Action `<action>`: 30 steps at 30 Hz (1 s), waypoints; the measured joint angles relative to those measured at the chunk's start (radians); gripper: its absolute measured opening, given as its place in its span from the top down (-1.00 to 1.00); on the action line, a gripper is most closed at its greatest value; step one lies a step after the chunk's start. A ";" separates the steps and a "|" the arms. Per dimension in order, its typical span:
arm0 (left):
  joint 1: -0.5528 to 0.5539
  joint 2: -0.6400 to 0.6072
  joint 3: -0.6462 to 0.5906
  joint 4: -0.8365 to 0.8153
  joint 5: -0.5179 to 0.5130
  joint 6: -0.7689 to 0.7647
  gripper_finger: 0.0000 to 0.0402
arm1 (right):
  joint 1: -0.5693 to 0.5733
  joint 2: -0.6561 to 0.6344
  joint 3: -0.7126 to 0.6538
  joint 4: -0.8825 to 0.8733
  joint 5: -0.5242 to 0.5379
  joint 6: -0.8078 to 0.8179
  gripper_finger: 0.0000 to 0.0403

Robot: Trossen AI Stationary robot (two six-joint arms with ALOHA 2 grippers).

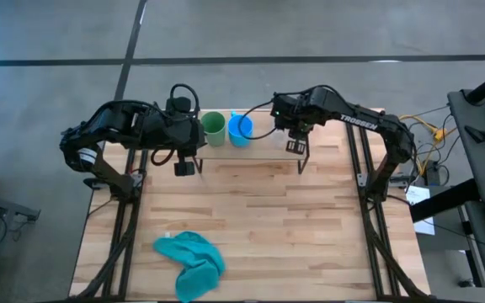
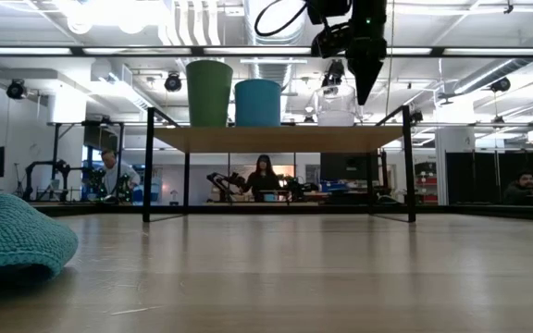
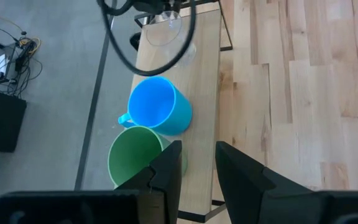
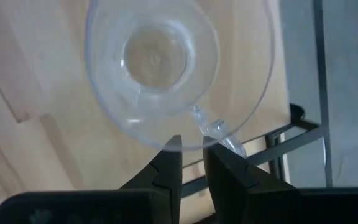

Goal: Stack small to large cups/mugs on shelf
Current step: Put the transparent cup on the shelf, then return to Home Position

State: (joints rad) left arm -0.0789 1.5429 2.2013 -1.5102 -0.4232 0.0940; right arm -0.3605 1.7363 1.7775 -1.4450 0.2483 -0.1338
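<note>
The shelf [image 2: 276, 139] is taken as landmark. On it the green tumbler [image 2: 209, 92] and the blue mug [image 2: 258, 102] are stood upright, just beside each other, with the clear glass mug [image 2: 335, 117] further along the same board (its handle is turned toward the board's edge). The right gripper [image 4: 191, 155] is held above the glass mug, jaws slightly apart. The left gripper [image 3: 197, 163] is held over the tumbler's end of the shelf, jaws apart and empty. A teal cloth [image 1: 189, 261] is seen well apart from the shelf.
</note>
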 joint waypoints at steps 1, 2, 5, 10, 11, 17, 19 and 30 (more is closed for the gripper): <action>0.000 0.000 0.000 0.000 0.000 0.000 0.58 | -0.005 0.000 0.000 0.013 0.000 -0.006 0.71; 0.000 0.000 0.000 0.000 0.000 0.000 0.58 | -0.008 0.000 0.000 0.027 0.000 -0.011 0.71; 0.000 0.000 0.000 0.000 0.000 0.000 0.58 | -0.017 0.000 0.000 0.066 0.000 -0.030 0.72; 0.000 0.000 0.000 0.000 0.000 0.000 0.58 | -0.020 0.000 0.000 0.106 0.000 -0.059 0.72; 0.000 0.000 0.000 0.000 0.000 0.000 0.58 | -0.020 0.000 0.000 0.107 0.000 -0.065 0.72; 0.000 0.000 0.000 0.000 0.000 0.000 0.58 | -0.020 0.000 0.000 0.098 -0.005 -0.035 0.72; 0.000 0.000 0.000 0.000 0.000 0.000 0.58 | -0.018 0.000 0.000 0.072 -0.012 -0.012 0.72; 0.000 0.000 0.000 0.003 0.000 0.000 0.58 | 0.001 -0.047 0.033 -0.129 -0.016 0.263 0.72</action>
State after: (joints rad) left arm -0.0792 1.5425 2.2013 -1.5069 -0.4236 0.0940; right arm -0.3597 1.6892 1.8104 -1.5742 0.2321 0.1291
